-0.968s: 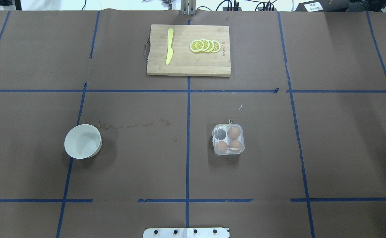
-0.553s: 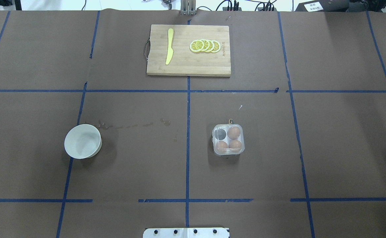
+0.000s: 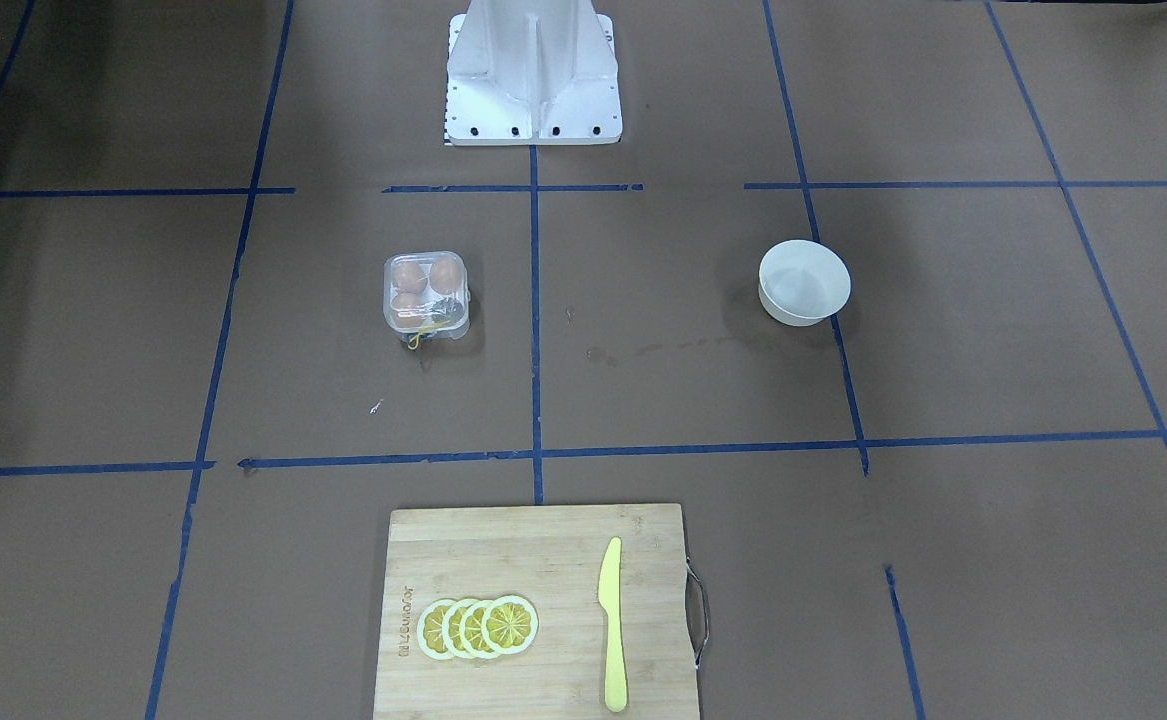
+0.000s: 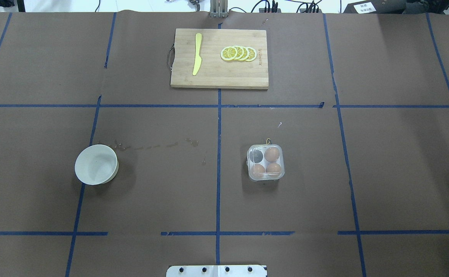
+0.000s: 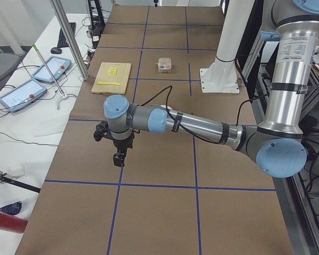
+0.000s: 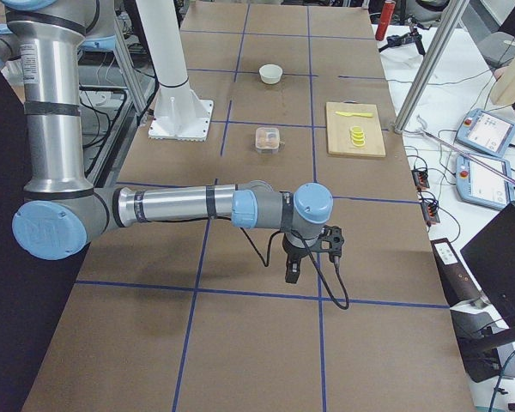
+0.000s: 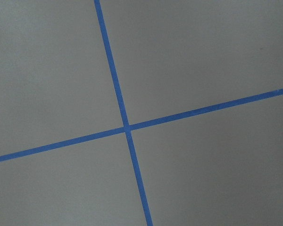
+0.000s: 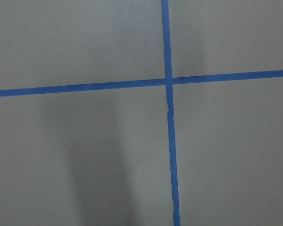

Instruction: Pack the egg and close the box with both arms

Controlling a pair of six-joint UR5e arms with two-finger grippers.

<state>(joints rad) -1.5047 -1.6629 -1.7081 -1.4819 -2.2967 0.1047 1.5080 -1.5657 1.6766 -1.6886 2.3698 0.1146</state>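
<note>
The clear box [image 4: 266, 178] stands right of the table's middle with its lid down. Three orange-brown eggs lie in it, one egg [image 4: 271, 154] at the back right, and the back left cell is dark and empty. The box also shows in the front view [image 3: 455, 318] and small in both side views. Neither arm shows in the overhead or front view. The left gripper [image 5: 118, 157] hangs above bare table far to the robot's left. The right gripper [image 6: 292, 273] hangs above bare table far to its right. I cannot tell whether either is open or shut.
A white bowl [image 4: 95, 164] stands left of the middle, with small wet spots beside it. A wooden cutting board [image 4: 219, 73] with a yellow knife [image 4: 197, 54] and lemon slices [image 4: 238, 53] lies at the far edge. The white pedestal [image 3: 533, 70] stands at the near edge.
</note>
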